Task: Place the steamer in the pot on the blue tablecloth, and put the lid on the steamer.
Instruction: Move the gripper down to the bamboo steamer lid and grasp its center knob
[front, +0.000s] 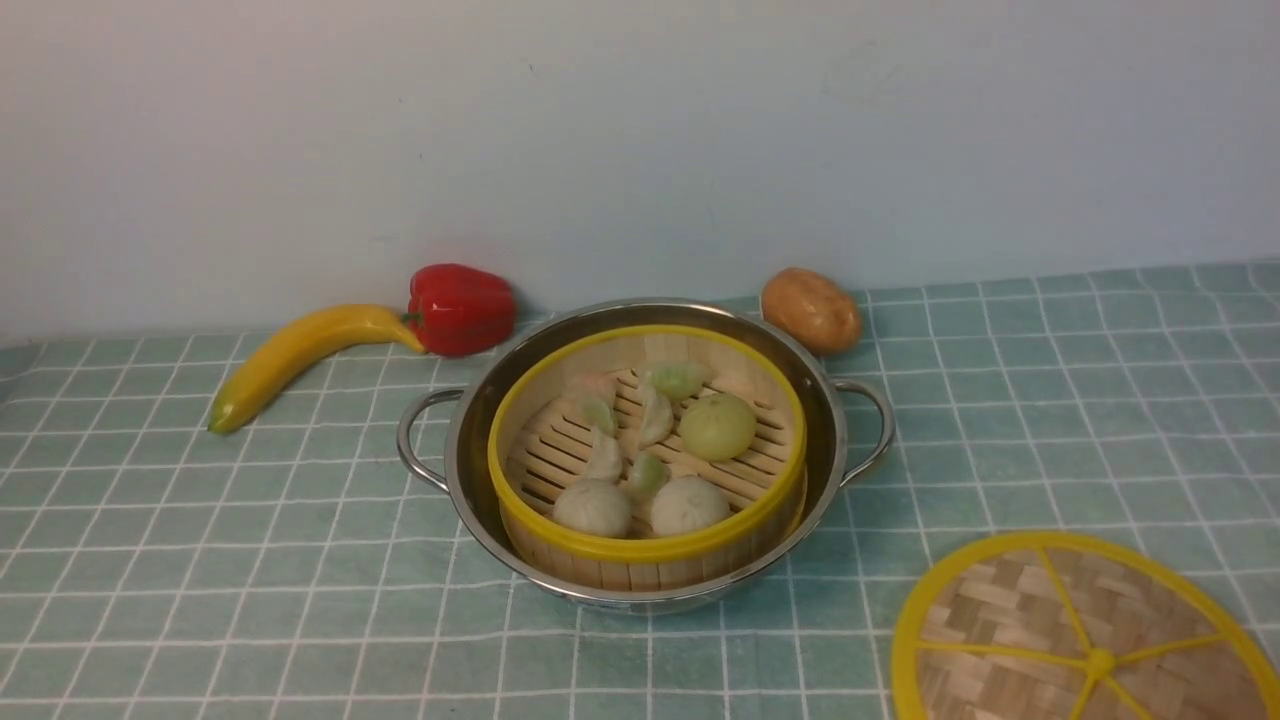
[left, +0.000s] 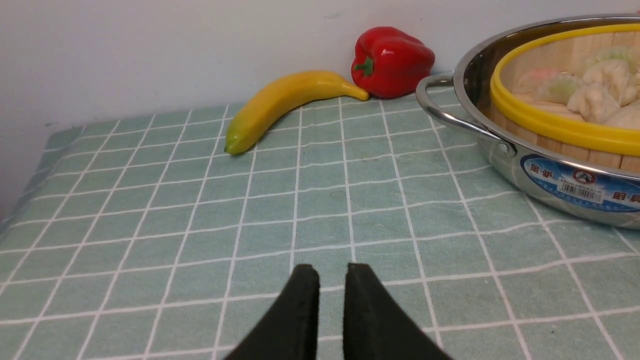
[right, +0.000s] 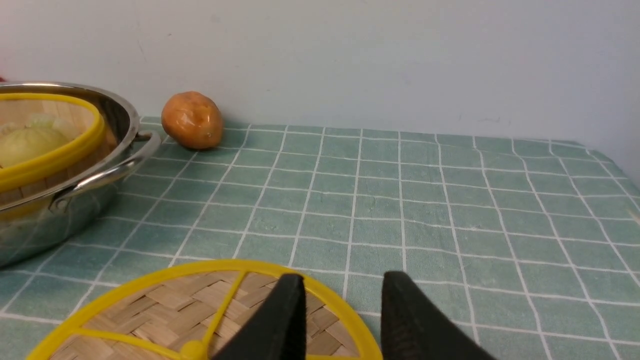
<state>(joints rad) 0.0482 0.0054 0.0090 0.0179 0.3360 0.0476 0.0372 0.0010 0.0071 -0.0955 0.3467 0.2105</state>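
I see the steamer already sitting inside the pot, its dumplings uncovered, on the blue tablecloth. The lid lies flat on the cloth to the right of the pot and nearer to me, apart from it. My right end effector is over the lid's rim, fingers moderately parted with nothing between them; it does not touch the weave. My left end effector is left of the pot, above bare cloth, fingers parted by only a narrow slit, empty.
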